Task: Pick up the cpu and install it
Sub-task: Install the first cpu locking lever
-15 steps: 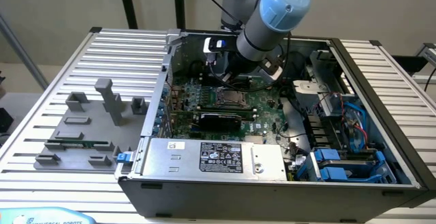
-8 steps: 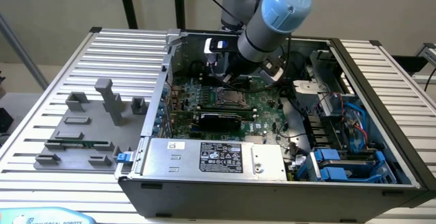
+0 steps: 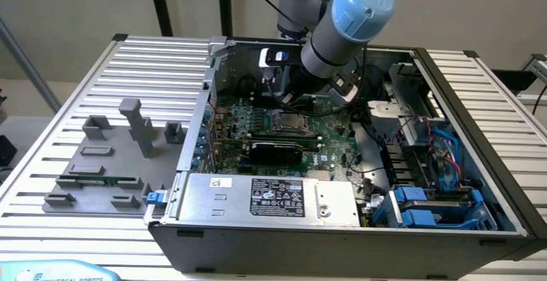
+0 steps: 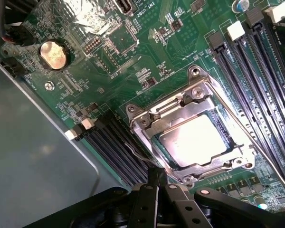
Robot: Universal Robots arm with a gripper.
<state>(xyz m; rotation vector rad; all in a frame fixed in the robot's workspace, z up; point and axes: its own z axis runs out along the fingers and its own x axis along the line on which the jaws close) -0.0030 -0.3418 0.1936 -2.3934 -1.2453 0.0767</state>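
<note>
The cpu, a flat silvery square, lies in the motherboard's socket under a shiny metal retention frame. My gripper is shut, its two black fingertips pressed together with nothing visibly between them. The tips sit at the edge of the socket frame, where a thin wire lever runs up to them. In the exterior view the arm reaches down into the open computer case, its wrist just above the socket.
Black memory slots flank the socket, and a coin battery lies beyond. A grey fixture plate with blocks and a green memory stick is at the exterior view's left. The power supply and blue drive bays fill the case's front.
</note>
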